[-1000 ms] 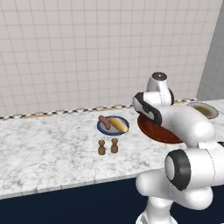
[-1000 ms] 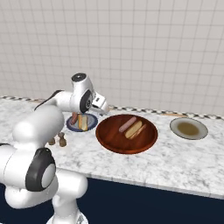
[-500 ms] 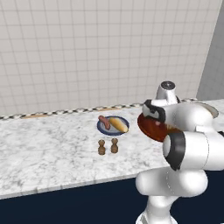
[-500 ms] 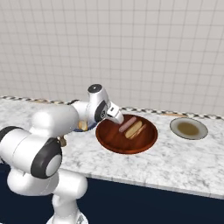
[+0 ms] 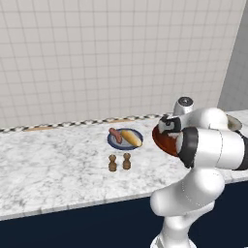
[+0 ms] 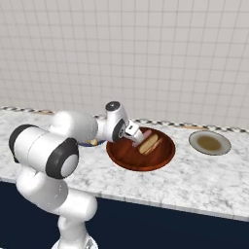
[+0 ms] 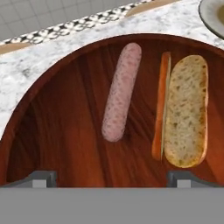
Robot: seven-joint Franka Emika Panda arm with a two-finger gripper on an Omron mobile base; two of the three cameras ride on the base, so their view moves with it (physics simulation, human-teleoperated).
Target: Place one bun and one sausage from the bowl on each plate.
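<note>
Gripper [image 7: 111, 178]: wide open, empty, over bowl [image 7: 61, 131]. Sausage [image 7: 122, 92]: lies free; straddle mid-length, clear of bun [image 7: 188, 109].

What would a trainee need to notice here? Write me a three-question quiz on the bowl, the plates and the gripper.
1. True or false: the blue-grey plate already carries a bun and a sausage.
2. How many items lie in the bowl?
3. The gripper is: A) shut on the sausage; B) open above the bowl; C) resting on the beige plate.

Key: 1 true. 2 two: a sausage and a bun, apart. 3 B.
</note>
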